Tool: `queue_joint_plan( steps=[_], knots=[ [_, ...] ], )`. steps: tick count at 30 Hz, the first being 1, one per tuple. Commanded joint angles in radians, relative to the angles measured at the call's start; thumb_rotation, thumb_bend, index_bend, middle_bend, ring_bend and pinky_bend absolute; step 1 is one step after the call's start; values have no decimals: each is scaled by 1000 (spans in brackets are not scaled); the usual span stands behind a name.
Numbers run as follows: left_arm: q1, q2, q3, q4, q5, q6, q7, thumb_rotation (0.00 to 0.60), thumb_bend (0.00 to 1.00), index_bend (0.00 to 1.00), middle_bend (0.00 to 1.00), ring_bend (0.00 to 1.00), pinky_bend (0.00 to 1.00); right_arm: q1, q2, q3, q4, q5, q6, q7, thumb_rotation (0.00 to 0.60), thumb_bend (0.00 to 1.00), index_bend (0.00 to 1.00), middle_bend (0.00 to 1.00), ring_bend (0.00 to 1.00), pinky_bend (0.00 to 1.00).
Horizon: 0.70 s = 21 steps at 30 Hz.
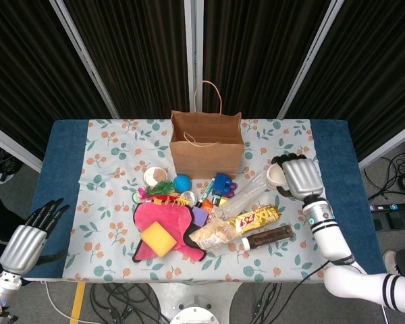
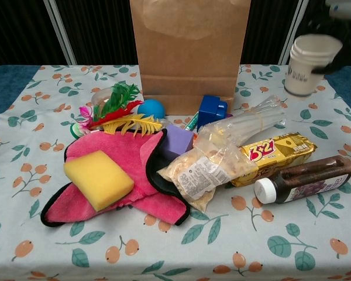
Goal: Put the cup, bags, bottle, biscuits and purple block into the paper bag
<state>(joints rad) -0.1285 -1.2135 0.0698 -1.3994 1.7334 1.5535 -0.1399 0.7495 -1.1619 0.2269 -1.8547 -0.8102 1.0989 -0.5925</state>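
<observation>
My right hand grips the white paper cup and holds it above the table, right of the brown paper bag. In the chest view the cup hangs at the upper right, with only a sliver of the hand showing above it. On the cloth lie the yellow biscuit pack, the dark bottle, the snack bag, a clear bag and the purple block. My left hand hangs off the table's lower left, fingers spread and holding nothing.
A pink cloth with a yellow sponge on it lies left of the pile. A blue ball, a blue block, coloured feathers and a tape roll sit in front of the bag.
</observation>
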Motion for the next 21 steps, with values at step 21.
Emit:
queue_joint_plan(
  steps=[21],
  knots=[
    [-15,4,-11,11,-3,5,-33,600,0,87,65,62,189,388,-208,224,157,106,110,-91,600,218,349,363,250,320]
  ],
)
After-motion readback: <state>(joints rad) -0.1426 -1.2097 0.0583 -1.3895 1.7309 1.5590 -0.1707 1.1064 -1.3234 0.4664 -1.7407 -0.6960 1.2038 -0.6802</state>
